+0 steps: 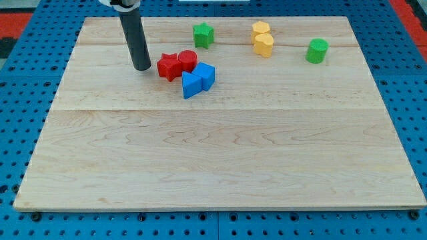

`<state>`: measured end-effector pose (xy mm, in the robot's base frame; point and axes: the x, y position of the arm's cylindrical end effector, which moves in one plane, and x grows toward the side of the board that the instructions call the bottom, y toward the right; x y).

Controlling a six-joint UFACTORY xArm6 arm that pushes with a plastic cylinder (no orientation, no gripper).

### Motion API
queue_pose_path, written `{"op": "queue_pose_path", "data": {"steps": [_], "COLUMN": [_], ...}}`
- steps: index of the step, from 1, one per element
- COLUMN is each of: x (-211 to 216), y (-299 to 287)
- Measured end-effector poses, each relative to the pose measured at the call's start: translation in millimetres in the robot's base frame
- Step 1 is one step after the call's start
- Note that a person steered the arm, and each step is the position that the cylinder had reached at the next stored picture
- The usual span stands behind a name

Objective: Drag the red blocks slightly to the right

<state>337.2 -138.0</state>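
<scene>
A red star-shaped block (169, 66) and a red cylinder (187, 60) sit touching each other in the upper left part of the wooden board (220, 153). My tip (142, 68) stands just to the left of the red star block, a small gap apart. A blue triangle block (191, 85) and a blue cube-like block (205, 75) sit touching, just below and right of the red blocks.
A green star-shaped block (203, 35) sits near the view's top. Two yellow blocks (263, 38) sit together at the top, right of centre. A green cylinder (317, 51) is at the top right. A blue pegboard (20, 100) surrounds the board.
</scene>
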Motion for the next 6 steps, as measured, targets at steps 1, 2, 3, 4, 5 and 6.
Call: {"op": "queue_pose_path", "data": {"steps": [1, 2, 3, 4, 5, 6], "x": [0, 0, 0, 0, 4, 13], "y": [41, 99, 121, 144, 167, 184]}}
